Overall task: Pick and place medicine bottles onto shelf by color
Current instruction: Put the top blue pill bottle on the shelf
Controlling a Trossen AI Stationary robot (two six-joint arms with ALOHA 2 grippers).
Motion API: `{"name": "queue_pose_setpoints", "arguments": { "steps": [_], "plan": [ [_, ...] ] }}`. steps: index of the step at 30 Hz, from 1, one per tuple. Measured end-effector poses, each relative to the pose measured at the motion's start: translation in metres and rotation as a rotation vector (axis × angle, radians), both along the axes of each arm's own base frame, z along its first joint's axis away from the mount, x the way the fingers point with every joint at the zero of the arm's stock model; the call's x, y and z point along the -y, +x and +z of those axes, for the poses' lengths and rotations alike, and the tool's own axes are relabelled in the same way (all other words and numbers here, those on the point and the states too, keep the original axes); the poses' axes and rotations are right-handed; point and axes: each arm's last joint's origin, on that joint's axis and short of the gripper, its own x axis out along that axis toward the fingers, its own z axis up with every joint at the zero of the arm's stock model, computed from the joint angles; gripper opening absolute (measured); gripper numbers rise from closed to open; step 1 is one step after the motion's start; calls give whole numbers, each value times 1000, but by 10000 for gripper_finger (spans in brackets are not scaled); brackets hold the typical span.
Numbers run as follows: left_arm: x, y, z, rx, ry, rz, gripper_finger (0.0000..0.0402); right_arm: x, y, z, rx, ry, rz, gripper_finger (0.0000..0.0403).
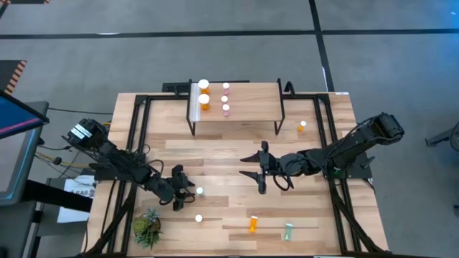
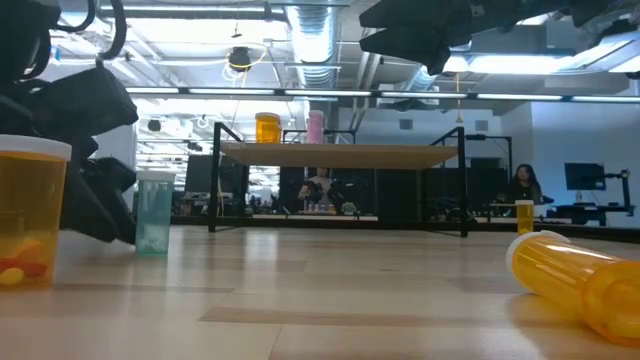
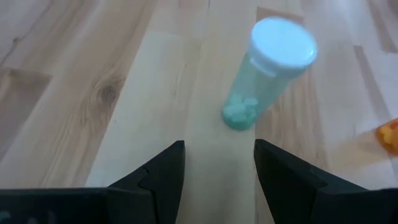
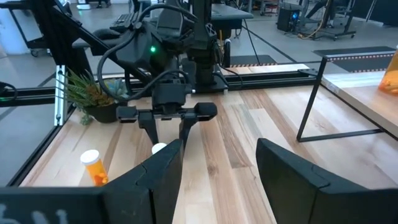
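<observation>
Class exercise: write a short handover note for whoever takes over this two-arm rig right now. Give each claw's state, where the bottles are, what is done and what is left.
Left claw: open, low beside an upright pale green bottle, not gripping.
Right claw: open, empty, mid-table in front of the shelf.
Done: two orange bottles and three pink bottles stand on the shelf in separate rows.
Left: the pale green one at the left claw, a white-capped bottle near the plant, an orange bottle and a green bottle at the near edge, and a small orange bottle right of the shelf.

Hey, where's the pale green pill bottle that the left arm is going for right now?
In the high view the pale green pill bottle stands upright left of the table's centre, just right of the left claw, whose open fingers frame it.
</observation>
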Motion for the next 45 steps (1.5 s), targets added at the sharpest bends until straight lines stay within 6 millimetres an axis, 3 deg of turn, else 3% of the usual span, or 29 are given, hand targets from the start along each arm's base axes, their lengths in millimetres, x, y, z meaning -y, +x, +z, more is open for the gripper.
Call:
{"name": "queue_pose_setpoints", "arguments": {
  "steps": [45],
  "plan": [
    [3,8,9,88,-50,-50,180,1,0,-2,-19,-6,-2,225]
  ]
}}
